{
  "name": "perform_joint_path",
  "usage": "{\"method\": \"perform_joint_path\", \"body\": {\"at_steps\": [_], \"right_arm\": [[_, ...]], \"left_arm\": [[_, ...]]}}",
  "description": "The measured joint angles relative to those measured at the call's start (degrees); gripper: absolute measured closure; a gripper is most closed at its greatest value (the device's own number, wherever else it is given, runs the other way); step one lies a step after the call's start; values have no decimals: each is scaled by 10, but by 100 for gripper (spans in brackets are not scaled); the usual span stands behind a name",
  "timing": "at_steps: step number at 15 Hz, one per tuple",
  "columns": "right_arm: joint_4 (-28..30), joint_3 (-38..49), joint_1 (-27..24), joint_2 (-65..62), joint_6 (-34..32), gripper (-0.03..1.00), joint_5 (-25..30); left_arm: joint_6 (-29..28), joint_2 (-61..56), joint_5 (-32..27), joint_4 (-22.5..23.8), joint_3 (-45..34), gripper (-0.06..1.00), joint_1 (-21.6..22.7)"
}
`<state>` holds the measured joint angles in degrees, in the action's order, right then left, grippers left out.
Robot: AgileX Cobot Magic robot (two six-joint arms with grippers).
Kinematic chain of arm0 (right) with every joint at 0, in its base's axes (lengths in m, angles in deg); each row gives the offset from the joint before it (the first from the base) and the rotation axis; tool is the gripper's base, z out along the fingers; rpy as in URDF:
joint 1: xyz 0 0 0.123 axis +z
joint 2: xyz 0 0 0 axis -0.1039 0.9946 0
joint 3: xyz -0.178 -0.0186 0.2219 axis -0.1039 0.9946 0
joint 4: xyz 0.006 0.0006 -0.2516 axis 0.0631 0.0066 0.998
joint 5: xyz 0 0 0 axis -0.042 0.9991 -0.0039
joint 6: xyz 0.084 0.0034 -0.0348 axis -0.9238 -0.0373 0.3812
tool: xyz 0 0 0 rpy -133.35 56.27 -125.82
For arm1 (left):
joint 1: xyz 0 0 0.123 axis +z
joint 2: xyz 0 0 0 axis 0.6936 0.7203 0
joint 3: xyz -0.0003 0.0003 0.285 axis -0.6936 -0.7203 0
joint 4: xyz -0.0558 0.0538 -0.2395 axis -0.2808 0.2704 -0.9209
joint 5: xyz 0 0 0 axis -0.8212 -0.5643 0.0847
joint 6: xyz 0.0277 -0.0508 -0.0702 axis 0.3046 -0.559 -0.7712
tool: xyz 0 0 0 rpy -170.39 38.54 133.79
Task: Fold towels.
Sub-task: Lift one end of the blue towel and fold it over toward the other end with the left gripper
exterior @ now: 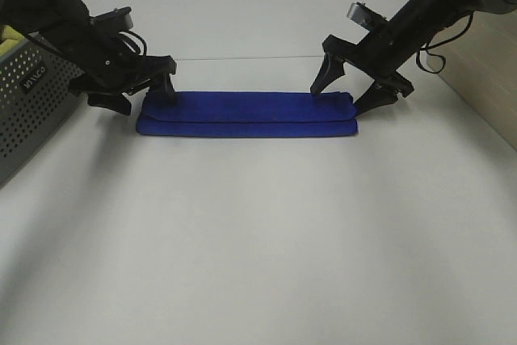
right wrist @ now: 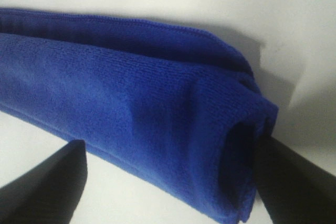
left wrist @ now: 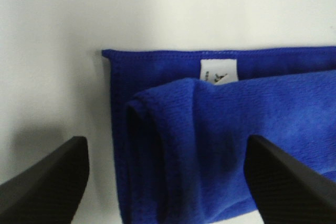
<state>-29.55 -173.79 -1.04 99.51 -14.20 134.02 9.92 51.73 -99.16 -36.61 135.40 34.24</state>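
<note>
Exterior high view: the royal-blue towel (exterior: 246,115) lies folded into a long, narrow strip across the white table (exterior: 258,248), towards the far side. The left gripper (exterior: 139,96) sits at the strip's left end with its jaws spread wide, one finger at the towel's corner and the other out over bare table. The right gripper (exterior: 341,99) stands equally wide at the right end, straddling it. A grey perforated basket (exterior: 32,107) stands at the far left.

Left wrist view: the left gripper (left wrist: 168,182) is spread wide and holds nothing. The towel (left wrist: 252,145) shows a rolled upper fold lying on a flat layer, with a small white tag (left wrist: 218,71) at the hem.

Right wrist view: the right gripper (right wrist: 168,187) is also wide and grips nothing. The towel (right wrist: 131,108) end lies between its fingers (right wrist: 47,187), with the other finger just beside the looped fold.
</note>
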Motion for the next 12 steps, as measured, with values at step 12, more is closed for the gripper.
{"method": "perform_joint_path", "body": {"at_steps": [12], "right_arm": [[16, -14, 0, 0, -4, 15, 35]], "left_arm": [[29, 25, 31, -56, 1, 14, -1]]}}
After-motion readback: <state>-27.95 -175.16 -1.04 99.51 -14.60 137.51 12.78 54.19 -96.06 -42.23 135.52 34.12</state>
